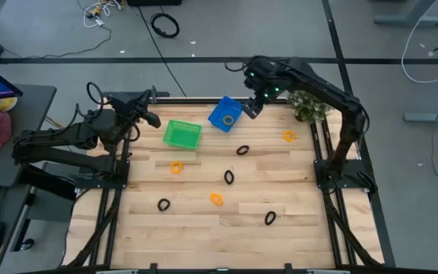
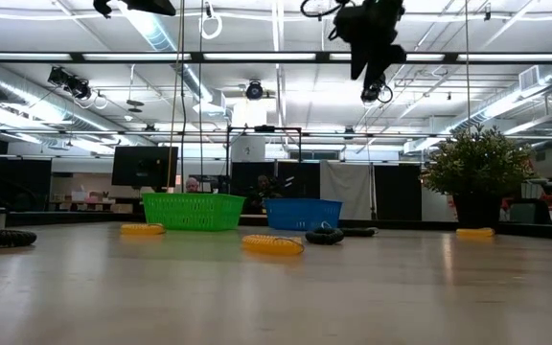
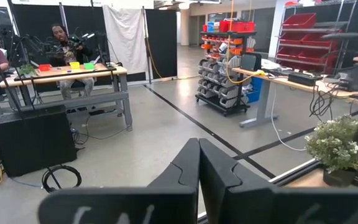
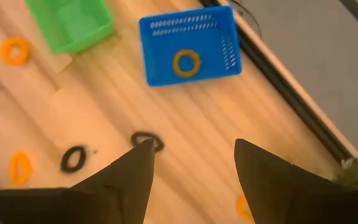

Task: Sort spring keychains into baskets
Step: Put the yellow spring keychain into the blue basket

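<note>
The right claw (image 4: 191, 163) hangs above the worktop (image 1: 204, 221), fingers apart and empty. The blue basket (image 4: 160, 62) ahead holds one orange keychain (image 4: 186, 63). Probably target the orange keychain by the potted plant next: move right while descending, straddling the coil. The left claw (image 3: 199, 163) waits, pressed together.

Green basket (image 1: 182, 135), blue basket (image 1: 226, 114) and potted plant (image 1: 307, 106) crowded the table's far edge; bare wood lay open between the scattered keychains (image 1: 216, 199).
</note>
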`<state>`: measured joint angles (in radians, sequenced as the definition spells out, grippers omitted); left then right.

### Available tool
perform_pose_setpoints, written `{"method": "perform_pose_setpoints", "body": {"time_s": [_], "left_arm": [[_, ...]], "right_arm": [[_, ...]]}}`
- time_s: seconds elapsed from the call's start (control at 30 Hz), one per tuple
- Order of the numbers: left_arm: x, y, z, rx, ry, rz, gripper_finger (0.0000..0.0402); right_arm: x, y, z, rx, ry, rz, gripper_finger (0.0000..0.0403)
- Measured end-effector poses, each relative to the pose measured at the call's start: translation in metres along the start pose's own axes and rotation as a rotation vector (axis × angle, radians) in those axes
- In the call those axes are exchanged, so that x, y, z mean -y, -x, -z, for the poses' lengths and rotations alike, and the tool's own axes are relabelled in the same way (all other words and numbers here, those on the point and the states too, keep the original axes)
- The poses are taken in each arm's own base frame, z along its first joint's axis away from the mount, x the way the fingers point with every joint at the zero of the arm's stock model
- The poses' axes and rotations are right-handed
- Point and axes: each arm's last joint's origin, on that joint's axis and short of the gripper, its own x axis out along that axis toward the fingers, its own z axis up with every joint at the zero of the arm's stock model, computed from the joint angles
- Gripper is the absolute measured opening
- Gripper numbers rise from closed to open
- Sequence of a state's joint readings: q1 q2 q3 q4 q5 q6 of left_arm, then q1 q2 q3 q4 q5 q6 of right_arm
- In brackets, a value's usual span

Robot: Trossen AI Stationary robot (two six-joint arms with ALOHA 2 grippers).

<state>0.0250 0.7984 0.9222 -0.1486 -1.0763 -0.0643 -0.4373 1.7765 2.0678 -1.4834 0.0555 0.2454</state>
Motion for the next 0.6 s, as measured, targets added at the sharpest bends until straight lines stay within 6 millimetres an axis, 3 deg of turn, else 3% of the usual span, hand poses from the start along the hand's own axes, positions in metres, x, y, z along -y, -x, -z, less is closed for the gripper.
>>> {"method": "perform_pose_setpoints", "body": {"time_s": [0.33,0.6], "left_arm": [[0.000,0.000,0.000,0.000,0.004,0.000,0.0005],[0.000,0.000,0.002,-0.015,0.070,-0.002,0.0005]], "right_arm": [[-0.021,0.021,0.032,-0.050,0.019,-0.009,0.0221],[-0.016,0.000,0.083,-0.134,-0.034,0.012,0.0219]]}}
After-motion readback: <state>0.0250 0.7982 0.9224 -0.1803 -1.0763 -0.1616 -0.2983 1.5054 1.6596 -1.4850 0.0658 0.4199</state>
